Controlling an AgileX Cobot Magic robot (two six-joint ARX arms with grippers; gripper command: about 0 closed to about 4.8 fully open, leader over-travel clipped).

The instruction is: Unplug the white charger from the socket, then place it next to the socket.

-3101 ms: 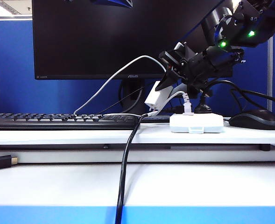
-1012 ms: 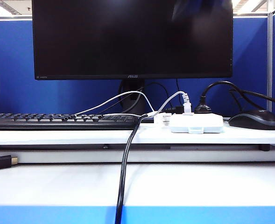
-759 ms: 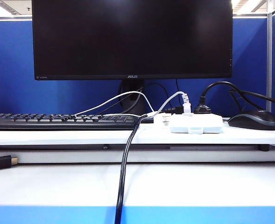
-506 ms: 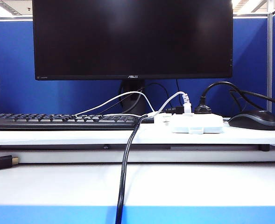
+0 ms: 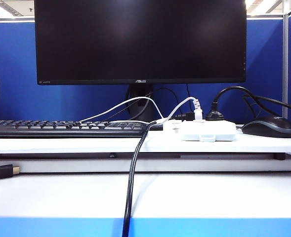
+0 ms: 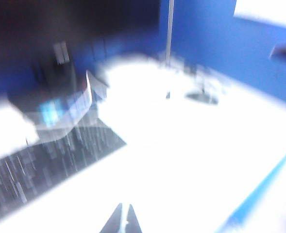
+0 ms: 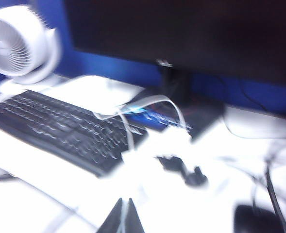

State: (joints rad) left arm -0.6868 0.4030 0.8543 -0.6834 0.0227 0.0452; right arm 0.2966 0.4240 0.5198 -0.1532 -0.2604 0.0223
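Right gripper (image 7: pixel 124 213) gone; charger (image 5: pixel 171 126) beside socket (image 5: pixel 208 130)

Socket (image 5: pixel 207 130): white plastic, smooth, slight sheen. White charger (image 5: pixel 171 125) just beside it: same smooth white plastic look. Monitor (image 5: pixel 140 42): screen dark and glossy with faint reflections, bezel matt black plastic. Keyboard (image 5: pixel 61 127): matt black plastic keys. Mouse (image 5: pixel 269 126): black, smooth, soft sheen. Thick black cable (image 5: pixel 130 187): rubbery, semi-gloss. Bench (image 5: pixel 185 195): white, smooth, matt laminate look. Partition (image 5: pixel 17 74): blue, matt, cloth-like.
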